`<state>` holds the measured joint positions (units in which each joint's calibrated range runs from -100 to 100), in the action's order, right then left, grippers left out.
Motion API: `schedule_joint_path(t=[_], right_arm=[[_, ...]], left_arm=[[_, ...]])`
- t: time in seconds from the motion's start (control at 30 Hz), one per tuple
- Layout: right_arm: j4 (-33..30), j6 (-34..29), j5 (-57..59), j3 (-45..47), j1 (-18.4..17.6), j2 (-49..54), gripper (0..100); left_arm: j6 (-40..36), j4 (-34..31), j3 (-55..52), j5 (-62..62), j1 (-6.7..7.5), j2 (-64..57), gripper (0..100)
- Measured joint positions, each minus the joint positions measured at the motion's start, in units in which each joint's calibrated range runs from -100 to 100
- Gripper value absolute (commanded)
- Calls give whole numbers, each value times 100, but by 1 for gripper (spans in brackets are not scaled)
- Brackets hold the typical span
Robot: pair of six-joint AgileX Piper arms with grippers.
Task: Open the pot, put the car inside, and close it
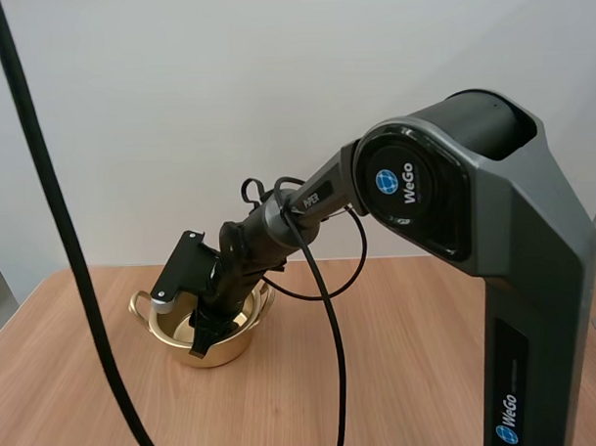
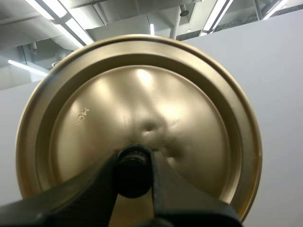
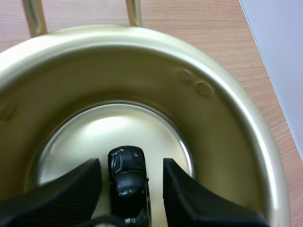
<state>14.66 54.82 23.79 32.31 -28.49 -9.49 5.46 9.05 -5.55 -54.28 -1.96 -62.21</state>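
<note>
A golden pot (image 1: 229,351) stands without a lid on the wooden table, left of centre. My right gripper (image 1: 201,336) reaches down into it. In the right wrist view the pot's wall (image 3: 222,123) curves around a small black toy car (image 3: 127,176) lying on the shiny bottom. My right gripper (image 3: 132,187) is open, its fingers (image 3: 182,194) standing on either side of the car with a small gap on each side. In the left wrist view my left gripper (image 2: 134,177) is shut on the black knob (image 2: 133,168) of the golden lid (image 2: 142,94), held up in the air.
The wooden table (image 1: 411,376) spreads wide to the right and in front of the pot. The pot has two loop handles (image 1: 139,303), one on each side. My right arm's base (image 1: 538,352) rises at the right.
</note>
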Motion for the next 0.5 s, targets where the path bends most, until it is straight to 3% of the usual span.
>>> schedule_joint_path(t=[0.37,0.5], right_arm=[[0,0,-29,0,0,338,69],[0,0,-134,0,0,793,63]], left_arm=[[0,0,0,0,0,0,0],[0,0,0,0,0,0,0]])
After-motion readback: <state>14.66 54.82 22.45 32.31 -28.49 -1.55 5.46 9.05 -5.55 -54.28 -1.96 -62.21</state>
